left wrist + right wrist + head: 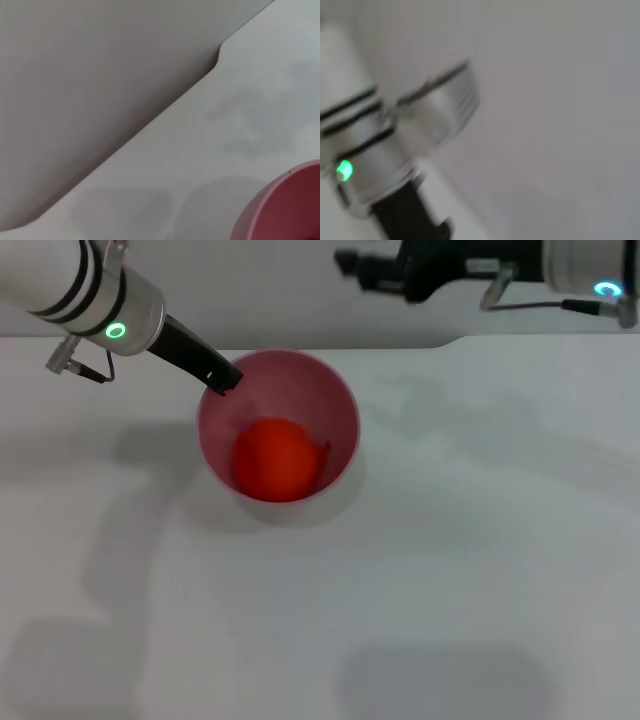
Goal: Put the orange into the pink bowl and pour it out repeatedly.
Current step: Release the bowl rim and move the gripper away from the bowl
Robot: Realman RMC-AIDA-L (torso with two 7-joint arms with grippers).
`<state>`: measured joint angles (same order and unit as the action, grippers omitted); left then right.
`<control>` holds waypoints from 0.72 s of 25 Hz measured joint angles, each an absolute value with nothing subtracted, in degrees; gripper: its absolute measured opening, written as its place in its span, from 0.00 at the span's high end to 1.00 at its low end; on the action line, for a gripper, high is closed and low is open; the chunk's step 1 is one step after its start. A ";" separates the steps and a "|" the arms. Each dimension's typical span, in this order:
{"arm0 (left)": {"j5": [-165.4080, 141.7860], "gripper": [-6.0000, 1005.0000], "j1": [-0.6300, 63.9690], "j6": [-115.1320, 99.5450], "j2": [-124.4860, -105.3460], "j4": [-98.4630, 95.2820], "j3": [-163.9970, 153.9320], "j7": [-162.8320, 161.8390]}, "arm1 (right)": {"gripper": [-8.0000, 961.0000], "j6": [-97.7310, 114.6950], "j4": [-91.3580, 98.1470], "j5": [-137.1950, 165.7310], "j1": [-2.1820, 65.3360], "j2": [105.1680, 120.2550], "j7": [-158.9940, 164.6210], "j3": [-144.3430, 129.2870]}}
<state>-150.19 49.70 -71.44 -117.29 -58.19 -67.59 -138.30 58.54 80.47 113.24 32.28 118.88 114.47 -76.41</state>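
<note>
White tabletop [480, 540] fills our view, its far edge notched against grey wall. We find the orange [276, 459] inside the pink bowl [340, 410]; the left gripper [222, 379] clamps its rim. The right gripper [350, 260] hangs aloft, fingers unreadable.
</note>
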 joint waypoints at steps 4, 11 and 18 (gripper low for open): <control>-149.97 0.95 49.37 -69.53 -117.52 -58.19 -69.40 -138.13 | 0.47 50.52 75.47 89.96 25.69 118.97 91.99 -76.85; -149.68 0.95 48.75 -66.05 -117.81 -58.18 -71.94 -138.04 | 0.47 60.67 55.47 39.49 21.08 118.99 42.94 -76.13; -147.63 0.95 47.53 -60.88 -117.95 -58.65 -76.67 -138.00 | 0.47 75.63 38.12 10.32 21.38 119.00 21.04 -76.32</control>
